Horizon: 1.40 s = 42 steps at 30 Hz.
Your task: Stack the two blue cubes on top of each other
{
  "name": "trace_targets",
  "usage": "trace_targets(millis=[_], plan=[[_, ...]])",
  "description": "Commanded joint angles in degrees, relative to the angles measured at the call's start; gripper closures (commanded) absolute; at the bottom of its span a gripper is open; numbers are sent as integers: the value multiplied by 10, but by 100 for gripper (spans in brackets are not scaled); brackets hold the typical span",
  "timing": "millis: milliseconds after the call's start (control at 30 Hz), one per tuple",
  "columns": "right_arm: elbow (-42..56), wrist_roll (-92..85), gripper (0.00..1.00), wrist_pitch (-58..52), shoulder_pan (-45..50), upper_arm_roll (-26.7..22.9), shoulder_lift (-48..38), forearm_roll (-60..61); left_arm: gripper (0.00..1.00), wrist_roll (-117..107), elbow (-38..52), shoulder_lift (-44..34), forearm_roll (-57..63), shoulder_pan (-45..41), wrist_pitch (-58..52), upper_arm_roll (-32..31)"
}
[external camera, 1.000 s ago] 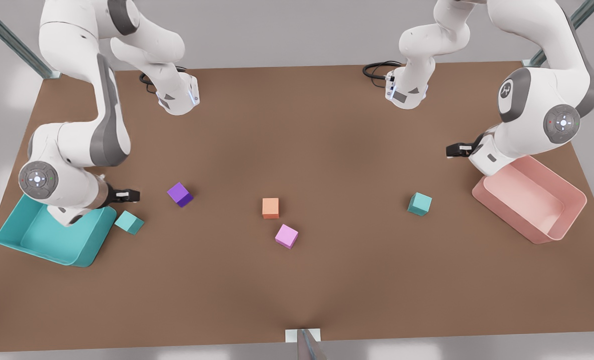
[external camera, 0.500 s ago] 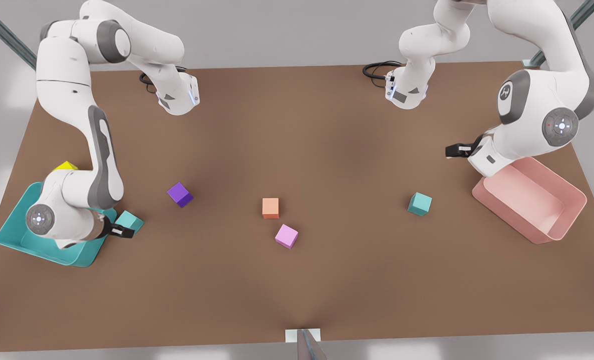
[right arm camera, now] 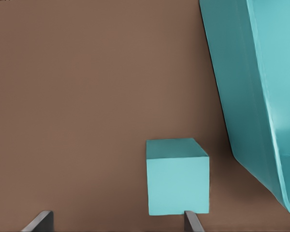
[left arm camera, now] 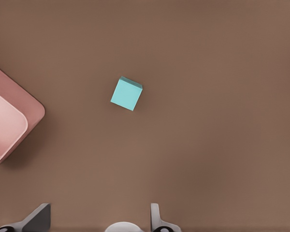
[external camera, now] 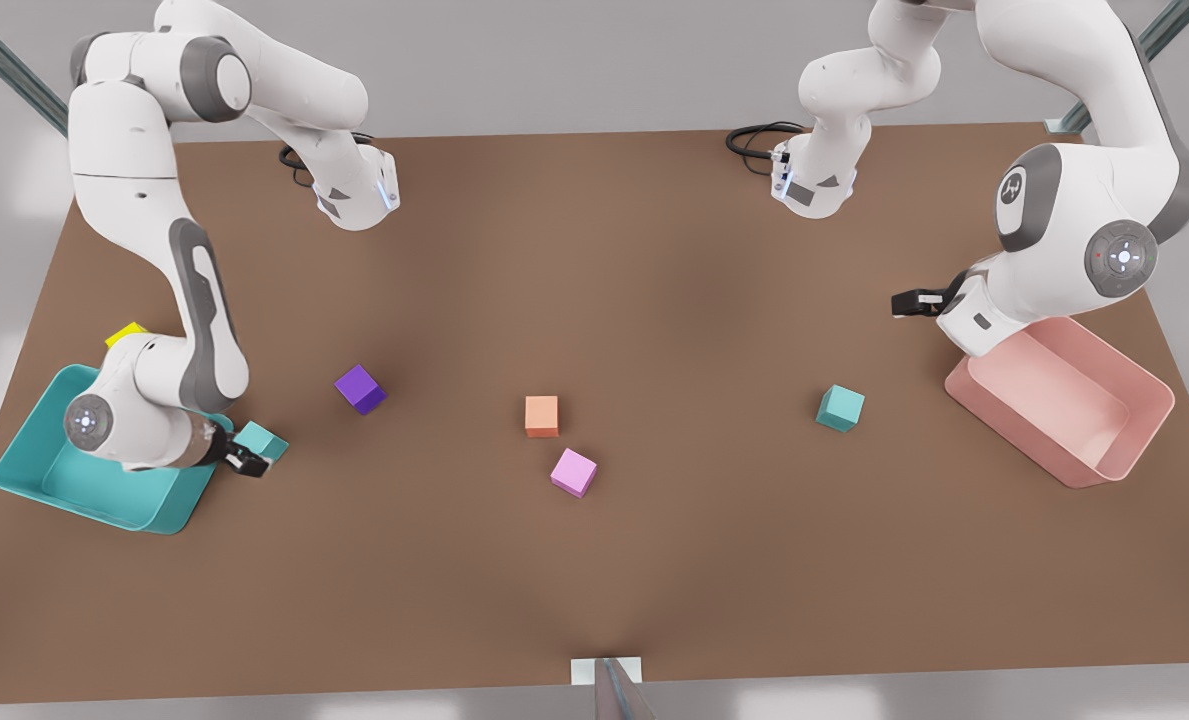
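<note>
Two blue cubes (external camera: 260, 442) (external camera: 840, 407), well apart. Right gripper (external camera: 245, 461) spread wide, just above first cube, partly hiding it. Left gripper (external camera: 906, 301) spread wide, idle near pink bin (external camera: 1144, 432).

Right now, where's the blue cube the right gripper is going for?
The blue cube sits on the table at the front view's left, beside the teal bin, with the right gripper low over it, fingers open.
</note>
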Motion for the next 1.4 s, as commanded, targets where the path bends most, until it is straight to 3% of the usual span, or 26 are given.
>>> trace_targets(millis=[0,400,833,1267,1367], plan=[[-8,85,0,10,-5,0,-2,2,0,0,0,-1,0,0,-1,-1],[-73,61,0,68,-19,1,-11,19,0,1,0,4,0,2,-1,-1],[-55,-120,0,59,-32,-2,6,12,0,-1,0,7,0,3,-1,-1],[-52,-113,0,63,-38,-2,29,12,0,-2,0,8,0,3,-9,-1],[-48,-117,9,63,-38,-2,35,12,0,-2,0,8,0,3,-9,-1]])
